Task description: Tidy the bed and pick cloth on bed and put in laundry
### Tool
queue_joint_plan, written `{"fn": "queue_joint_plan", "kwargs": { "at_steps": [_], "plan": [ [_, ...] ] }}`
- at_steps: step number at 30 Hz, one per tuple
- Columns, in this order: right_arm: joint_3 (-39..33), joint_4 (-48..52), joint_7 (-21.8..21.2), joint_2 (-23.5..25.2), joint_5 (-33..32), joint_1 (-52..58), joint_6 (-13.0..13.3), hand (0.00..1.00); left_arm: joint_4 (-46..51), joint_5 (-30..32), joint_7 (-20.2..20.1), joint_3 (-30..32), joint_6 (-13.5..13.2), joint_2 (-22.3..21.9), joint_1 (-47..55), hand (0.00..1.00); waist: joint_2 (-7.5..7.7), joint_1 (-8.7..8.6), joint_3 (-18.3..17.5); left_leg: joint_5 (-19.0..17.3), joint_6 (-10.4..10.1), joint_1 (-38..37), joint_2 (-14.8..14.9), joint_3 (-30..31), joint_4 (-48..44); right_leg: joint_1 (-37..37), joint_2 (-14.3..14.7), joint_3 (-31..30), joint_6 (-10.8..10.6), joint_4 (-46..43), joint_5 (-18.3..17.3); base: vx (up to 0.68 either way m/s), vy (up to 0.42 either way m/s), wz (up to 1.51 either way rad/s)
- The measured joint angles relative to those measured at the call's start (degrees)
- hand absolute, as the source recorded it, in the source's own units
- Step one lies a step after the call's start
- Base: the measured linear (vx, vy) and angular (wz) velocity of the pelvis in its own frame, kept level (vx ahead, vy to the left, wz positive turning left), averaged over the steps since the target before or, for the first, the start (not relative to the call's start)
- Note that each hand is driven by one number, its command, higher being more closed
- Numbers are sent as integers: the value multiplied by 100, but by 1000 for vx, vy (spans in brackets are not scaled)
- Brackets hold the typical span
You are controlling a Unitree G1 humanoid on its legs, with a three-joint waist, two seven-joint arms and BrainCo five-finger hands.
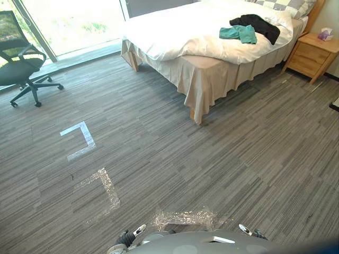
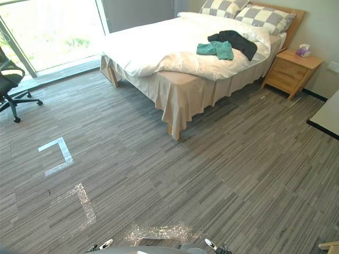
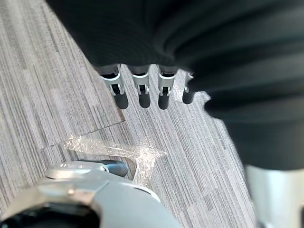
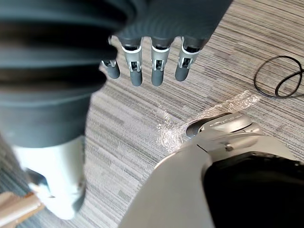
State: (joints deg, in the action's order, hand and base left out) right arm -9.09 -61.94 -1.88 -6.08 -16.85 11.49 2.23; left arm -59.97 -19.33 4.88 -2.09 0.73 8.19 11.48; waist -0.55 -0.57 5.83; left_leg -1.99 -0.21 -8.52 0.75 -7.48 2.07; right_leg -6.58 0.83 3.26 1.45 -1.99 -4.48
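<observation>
Black cloth (image 2: 235,41) crosswise on bed (image 2: 159,47)

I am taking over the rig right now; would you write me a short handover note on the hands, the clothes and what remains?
Left hand: open, fingers straight, holding nothing, above the carpet.
Right hand: the same, open and holding nothing.
The black cloth and teal cloth lie touching on the white duvet, towards the checked pillows. The bed is across the carpet from the robot.
Done: nothing yet.
Left: walk to the bed, pick up both cloths, take them to the laundry, straighten the duvet.
</observation>
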Motion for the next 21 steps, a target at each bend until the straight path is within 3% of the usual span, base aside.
{"fn": "queue_joint_plan", "kwargs": {
  "at_steps": [6, 9, 14, 21],
  "plan": [
    [-36, -41, -9, 17, -11, -4, 8, 0, -9, 49, -170, -3, -19, 24, -24, 0, -8, -1, 24, 22, 16, -158, -2, -18, 189, -230, 22, 47, -53, 328, 93, 99, 1, 0],
    [-57, -40, -13, 56, -45, -35, 3, 0, -9, 258, -451, -16, 157, 103, -65, 0, 43, 2, 93, -12, -38, -286, 4, -94, 227, -362, 35, 50, -58, 406, 91, 55, -17, -6],
    [-79, -32, -20, 72, -48, -53, 52, 0, -9, 256, -493, -24, 377, 122, -107, 0, 45, -7, 97, -34, -71, -347, 11, -157, 290, -366, 45, 20, -117, 411, 67, 6, -25, -8],
    [-121, 10, -13, 87, -100, -47, 51, 0, -9, 265, -512, -105, 417, 145, -133, 0, 39, -19, 117, -75, -122, -314, 36, -314, 273, -253, 77, -166, -101, 394, 77, -25, -30, -14]
  ]
}}
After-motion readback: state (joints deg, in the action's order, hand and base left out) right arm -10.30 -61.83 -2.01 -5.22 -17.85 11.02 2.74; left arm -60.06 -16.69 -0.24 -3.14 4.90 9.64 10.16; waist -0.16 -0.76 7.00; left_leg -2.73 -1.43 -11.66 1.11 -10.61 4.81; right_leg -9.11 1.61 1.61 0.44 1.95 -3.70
